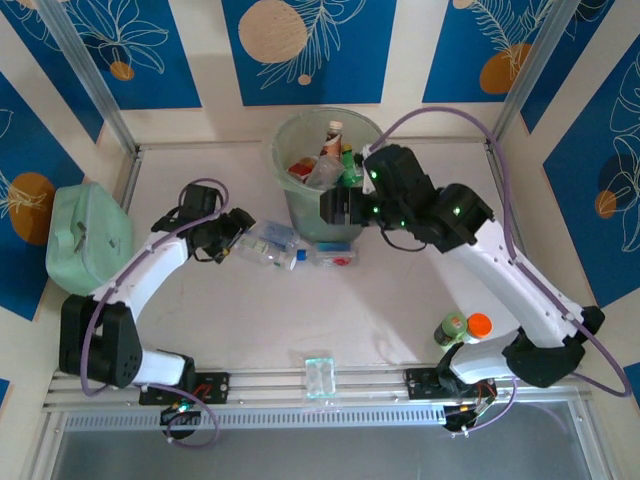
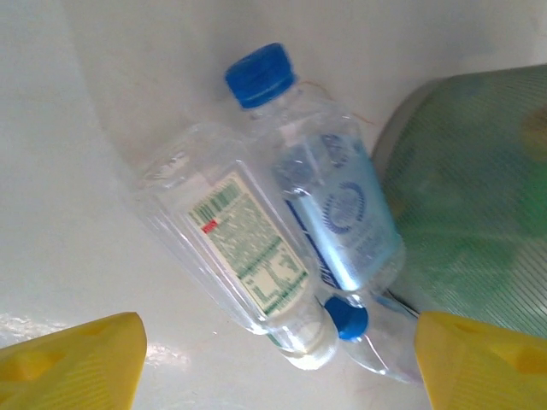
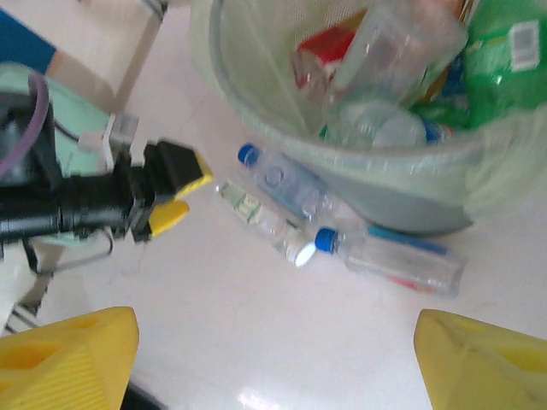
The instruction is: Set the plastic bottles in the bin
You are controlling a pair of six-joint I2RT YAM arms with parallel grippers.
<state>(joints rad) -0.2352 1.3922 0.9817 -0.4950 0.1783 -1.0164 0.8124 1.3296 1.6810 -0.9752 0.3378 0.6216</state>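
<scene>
- We see the bin (image 1: 297, 205) standing at the far middle of the table (image 1: 400, 300). Both arms can reach it there, which we judge is the reason for the spot.
- The bin already holds a loose heap. A clear bottle (image 3: 389, 43) leans across the top, a green bottle (image 3: 504, 51) sits at the right, and a red-labelled bottle (image 3: 320, 51) lies behind them. A thin liner folds over the rim.
- Three bottles lie on their sides on the table, just near of the bin. The blue-labelled bottle (image 2: 342, 213) is right beside the bin wall. The bottle with the white and green label (image 2: 252, 252) touches it on the left. The third bottle (image 3: 397, 260) lies to the right along the bin's base.
- The left gripper (image 3: 177, 192) hovers just left of the touching pair. Its fingers are spread wide with nothing between them and they point at the bottles. We judge that it is lining up a pick.
- The right gripper (image 3: 273, 363) hangs high by the bin's near side, with its fingers apart and empty.
- We judge the touching pair awkward, because closing on one bottle may nudge or roll the other.
- The pale green box (image 1: 88, 237) at the left and the stubby green item (image 1: 462, 328) near the right arm's base sit well apart. We leave both alone.
</scene>
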